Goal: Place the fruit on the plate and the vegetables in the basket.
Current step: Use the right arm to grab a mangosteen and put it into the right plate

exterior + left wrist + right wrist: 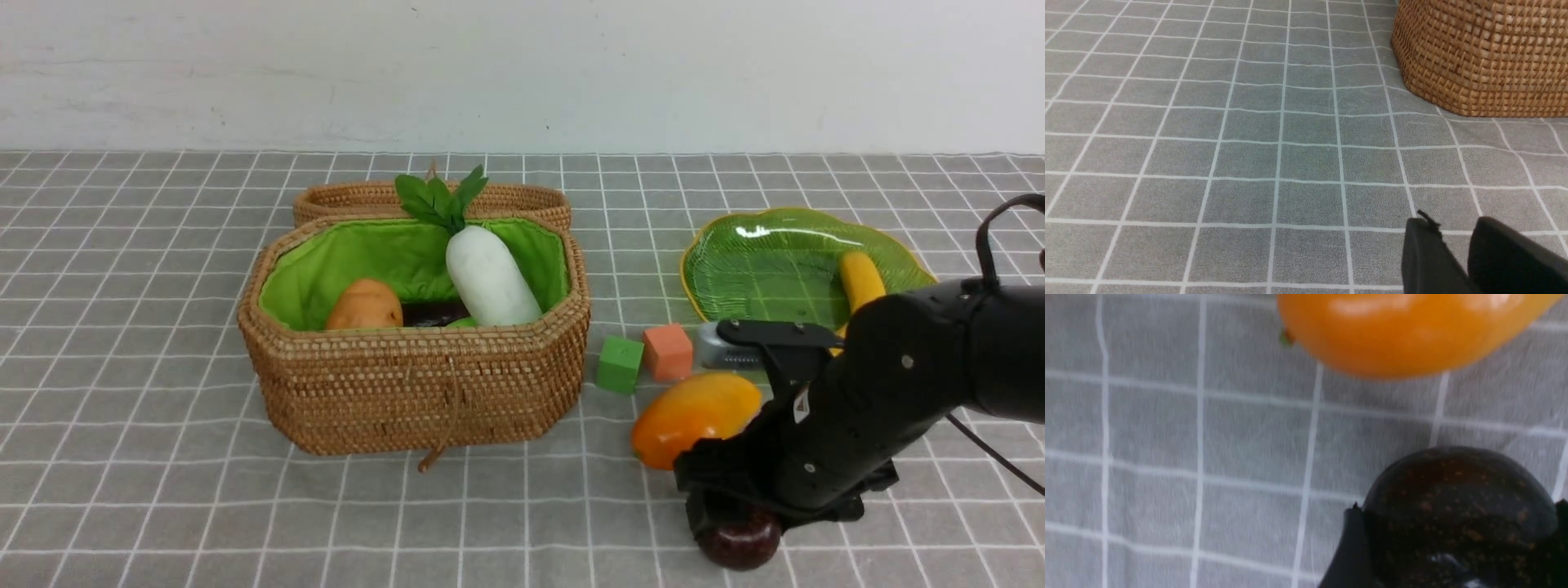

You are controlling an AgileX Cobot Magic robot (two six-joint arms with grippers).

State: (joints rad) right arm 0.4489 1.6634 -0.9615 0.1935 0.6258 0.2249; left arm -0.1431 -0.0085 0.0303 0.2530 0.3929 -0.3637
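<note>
Gripping the maroon fruit (1457, 486), the right gripper (1455, 539) sits beside the mango (694, 416), whose length runs left-right

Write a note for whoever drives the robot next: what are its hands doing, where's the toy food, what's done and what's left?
Left gripper: fingers slightly apart, empty, near the basket.
Right gripper: fingers on both sides of the maroon fruit, which sits on the cloth; firm grip unclear.
Done: radish, potato, eggplant and a light green sliver, likely the gourd, are in the basket; banana is on the plate.
Left: maroon fruit and mango, both on the cloth, go on the plate.
</note>
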